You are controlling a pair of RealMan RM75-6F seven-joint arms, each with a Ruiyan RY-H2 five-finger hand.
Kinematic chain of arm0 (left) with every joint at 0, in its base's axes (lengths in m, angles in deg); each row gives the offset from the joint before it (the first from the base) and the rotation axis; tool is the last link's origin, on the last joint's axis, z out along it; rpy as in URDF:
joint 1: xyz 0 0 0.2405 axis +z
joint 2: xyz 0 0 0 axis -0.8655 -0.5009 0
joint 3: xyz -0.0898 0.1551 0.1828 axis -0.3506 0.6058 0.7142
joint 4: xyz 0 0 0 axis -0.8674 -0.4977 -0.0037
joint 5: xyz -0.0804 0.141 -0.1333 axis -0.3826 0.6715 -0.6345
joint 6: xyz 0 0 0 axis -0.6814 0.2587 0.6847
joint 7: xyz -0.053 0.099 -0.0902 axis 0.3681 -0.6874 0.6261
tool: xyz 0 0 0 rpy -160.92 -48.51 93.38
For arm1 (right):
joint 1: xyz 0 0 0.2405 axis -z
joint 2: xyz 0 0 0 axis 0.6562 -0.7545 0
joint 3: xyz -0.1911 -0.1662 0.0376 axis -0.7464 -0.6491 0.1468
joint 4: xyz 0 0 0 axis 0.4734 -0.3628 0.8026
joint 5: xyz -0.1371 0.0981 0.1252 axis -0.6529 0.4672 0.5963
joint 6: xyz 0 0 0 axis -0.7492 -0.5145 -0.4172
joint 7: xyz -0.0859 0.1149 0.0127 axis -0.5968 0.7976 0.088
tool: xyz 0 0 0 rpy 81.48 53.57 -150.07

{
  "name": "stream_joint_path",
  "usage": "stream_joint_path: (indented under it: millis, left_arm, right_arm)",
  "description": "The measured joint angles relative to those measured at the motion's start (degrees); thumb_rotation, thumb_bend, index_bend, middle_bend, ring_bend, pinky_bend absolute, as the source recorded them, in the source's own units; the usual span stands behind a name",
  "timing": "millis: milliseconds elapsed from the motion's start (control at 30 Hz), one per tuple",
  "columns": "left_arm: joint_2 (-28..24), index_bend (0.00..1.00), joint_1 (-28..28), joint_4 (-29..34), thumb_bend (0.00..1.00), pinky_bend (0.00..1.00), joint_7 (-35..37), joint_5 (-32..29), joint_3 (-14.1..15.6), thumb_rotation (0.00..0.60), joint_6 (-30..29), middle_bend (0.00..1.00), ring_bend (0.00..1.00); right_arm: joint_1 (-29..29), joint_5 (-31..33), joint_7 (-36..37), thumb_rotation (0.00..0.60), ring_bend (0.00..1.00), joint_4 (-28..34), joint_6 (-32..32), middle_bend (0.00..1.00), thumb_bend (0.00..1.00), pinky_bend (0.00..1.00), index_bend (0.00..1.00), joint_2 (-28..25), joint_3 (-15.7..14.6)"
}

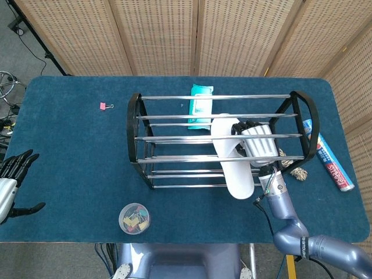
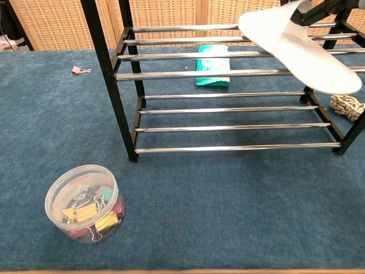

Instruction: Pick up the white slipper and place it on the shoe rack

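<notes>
We see one white flat slipper (image 1: 232, 160) clamped in our right hand (image 1: 256, 145) fingers inside one black metal-barred shoe rack (image 1: 174, 138); left hand (image 1: 10, 183) fingers apart.

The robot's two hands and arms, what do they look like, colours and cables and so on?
The right hand has a silver-white ribbed back and black fingers. Its wrist is a silver cylinder with thin wires, and a black cable runs along the blue-grey metallic forearm. The left hand shows black fingers on a silver-white body.
</notes>
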Motion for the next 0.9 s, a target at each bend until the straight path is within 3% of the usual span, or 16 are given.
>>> stream_joint_path:
  millis: [200,300,367,467,567,900]
  left_arm:
    - [-0.16,0.0,-0.13,-0.11,0.0,0.0,0.3,-0.06,-0.05,0.6,0.23,0.0,0.0]
    - [-0.19,0.0,-0.19,-0.1,0.0,0.0,0.33,-0.13,-0.04,0.6,0.4,0.0,0.0]
    - [-0.22,0.0,-0.21,-0.08,0.0,0.0,0.39,-0.01,-0.03,0.6,0.39,0.0,0.0]
    - [-0.3,0.0,-0.18,-0.06,0.0,0.0,0.47,0.06,-0.01,0.6,0.33,0.0,0.0]
    - [-0.32,0.0,-0.18,-0.06,0.0,0.0,0.52,0.16,0.02,0.6,0.34,0.0,0.0]
    - [-0.3,0.0,-0.09,-0.01,0.0,0.0,0.47,0.52,0.13,0.6,0.19,0.0,0.0]
  right_arm:
    - [-0.36,1.32,0.22,0.6,0.52,-0.74,0.36,0.55,0.64,0.69,0.62,0.62,1.18]
    - [-0.37,1.92,0.67,0.6,0.4,-0.32,0.17,0.41,0.63,0.62,0.5,0.57,1.38]
    - [-0.35,2.14,1.31,0.6,0.31,0.32,-0.54,0.31,0.56,0.56,0.41,0.23,1.26]
    - [-0.27,2.23,2.64,0.6,0.26,1.78,-1.87,0.25,0.4,0.5,0.36,-1.0,0.77]
    - [-0.19,2.06,2.87,0.6,0.25,2.8,-2.12,0.24,0.35,0.5,0.36,-1.76,0.4]
    - [0.52,1.46,1.97,0.6,0.24,4.76,-0.78,0.24,0.35,0.5,0.36,-2.31,-0.5]
